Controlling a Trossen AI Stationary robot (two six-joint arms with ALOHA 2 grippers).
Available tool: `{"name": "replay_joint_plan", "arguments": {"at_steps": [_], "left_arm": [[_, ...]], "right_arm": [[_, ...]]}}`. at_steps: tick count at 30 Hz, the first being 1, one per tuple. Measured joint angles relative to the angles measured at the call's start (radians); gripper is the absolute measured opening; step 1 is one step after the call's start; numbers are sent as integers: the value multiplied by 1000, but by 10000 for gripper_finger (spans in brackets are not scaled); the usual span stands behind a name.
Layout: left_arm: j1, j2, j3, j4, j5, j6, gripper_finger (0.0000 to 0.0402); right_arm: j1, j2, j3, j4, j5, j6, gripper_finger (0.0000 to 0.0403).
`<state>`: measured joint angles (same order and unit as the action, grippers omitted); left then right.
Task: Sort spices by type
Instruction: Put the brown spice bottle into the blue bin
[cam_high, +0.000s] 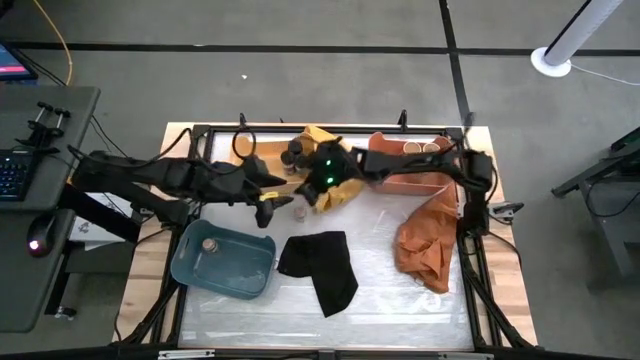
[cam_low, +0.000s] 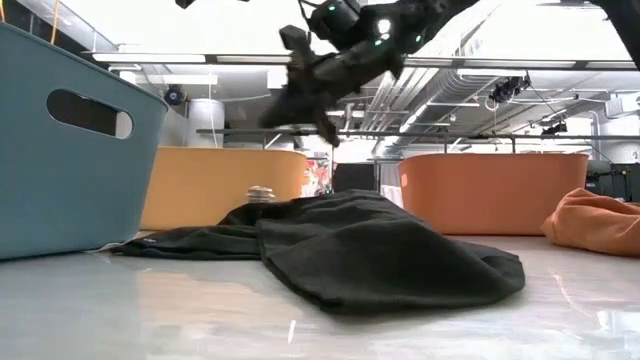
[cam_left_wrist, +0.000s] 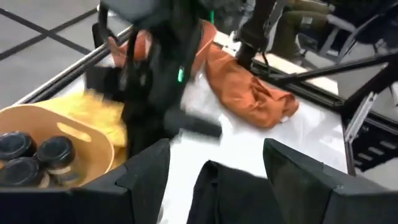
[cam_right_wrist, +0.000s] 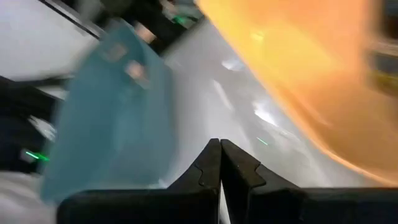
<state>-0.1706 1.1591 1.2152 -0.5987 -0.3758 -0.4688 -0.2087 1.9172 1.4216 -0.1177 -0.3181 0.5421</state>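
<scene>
— Looking down from above, where were the jars?
— One tan-lidded jar (cam_high: 210, 244) sat in the blue tray (cam_high: 224, 261); the left gripper (cam_high: 282, 203) hung beside the yellow cloth (cam_high: 334, 192).
— And its wrist view?
— Its fingers (cam_left_wrist: 149, 169) stood wide; black-lidded jars (cam_left_wrist: 37, 158) filled the yellow tray (cam_left_wrist: 93, 140).
— The right gripper (cam_right_wrist: 219, 163)?
— Pinched shut, holding nothing.

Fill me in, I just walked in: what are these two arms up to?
They are sorting spice jars into trays. Both grippers hover mid-table by the yellow cloth: the left gripper open and empty, the right gripper shut with nothing visible in it. Black-lidded jars sit in the yellow tray, one jar in the blue tray, and tan-lidded jars in the coral tray.
</scene>
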Motion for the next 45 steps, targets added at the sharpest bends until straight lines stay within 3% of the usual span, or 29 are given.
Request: {"name": "replay_joint_plan", "arguments": {"at_steps": [9,13,16,22,25,29,35,45], "left_arm": [[-11,47,-6,-116,-94,76,243],[32,164,-10,-106,-89,156,243],[107,279,-10,-106,1,175,243],[261,487,23,-116,316,1,243],[293,538,41,-112,413,-32,243],[273,563,42,-144,397,-2,243],[211,583,42,-179,231,64,243],[196,688,46,-154,217,25,243]], "right_arm": [[-77,-275,-2,-631,216,-303,0],[-88,-456,-62,-748,320,-295,0],[-89,-611,-146,-783,377,-208,0],[-63,-921,-367,-783,429,74,0],[-31,-1041,-479,-779,453,186,0],[0,-1152,-611,-754,473,308,0],[22,-1211,-752,-622,458,400,0],[22,-1190,-776,-495,411,394,0]]}}
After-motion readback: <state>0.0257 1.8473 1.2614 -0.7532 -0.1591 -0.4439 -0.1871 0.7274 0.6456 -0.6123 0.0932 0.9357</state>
